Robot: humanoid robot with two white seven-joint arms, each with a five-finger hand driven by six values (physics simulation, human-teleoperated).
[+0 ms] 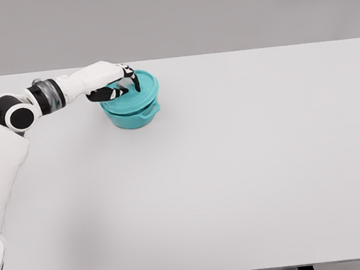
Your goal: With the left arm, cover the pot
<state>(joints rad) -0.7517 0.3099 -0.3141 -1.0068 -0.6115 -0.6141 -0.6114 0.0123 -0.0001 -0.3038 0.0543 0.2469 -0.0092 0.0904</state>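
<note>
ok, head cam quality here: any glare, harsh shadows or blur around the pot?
Head view: flat, even light, no glare on the table; only a faint soft shadow under the pot. The lid and the left hand look slightly soft at the edges, so the finger contact is hard to read.

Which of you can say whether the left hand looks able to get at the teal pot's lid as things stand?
Probably yes: the left hand is already at the lid on the pot, fingers curled at its top, with nothing between them.

Bright, even, diffuse light; soft faint shadow beneath the pot (132, 111); sharp, undistorted render, no glare
</note>
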